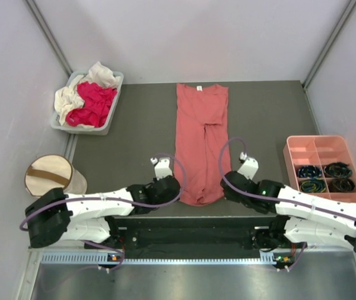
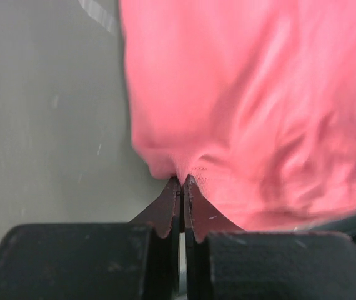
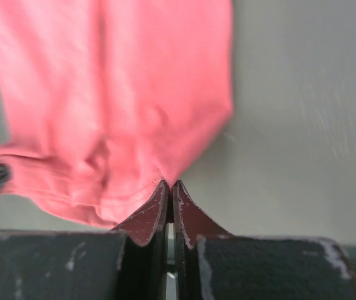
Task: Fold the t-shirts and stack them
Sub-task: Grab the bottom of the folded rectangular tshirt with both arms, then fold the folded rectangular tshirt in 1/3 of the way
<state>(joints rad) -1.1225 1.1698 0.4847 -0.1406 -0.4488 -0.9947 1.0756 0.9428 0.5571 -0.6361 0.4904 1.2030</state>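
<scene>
A salmon-pink t-shirt (image 1: 200, 140) lies folded into a long narrow strip down the middle of the table, collar at the far end. My left gripper (image 1: 177, 187) is shut on its near left hem corner (image 2: 187, 169). On the other side my right gripper (image 1: 225, 187) is shut on the near right hem corner (image 3: 165, 175). The shirt's near end bunches between the two grippers. A magenta-red t-shirt (image 1: 93, 103) and a cream-white t-shirt (image 1: 72, 94) lie crumpled in a grey bin (image 1: 117, 81) at the far left.
A cream drum-shaped fabric bin (image 1: 48, 175) with a brown strap stands at the near left. A salmon-pink compartment tray (image 1: 318, 147) holding dark coiled items sits at the right. Grey walls enclose the table on three sides.
</scene>
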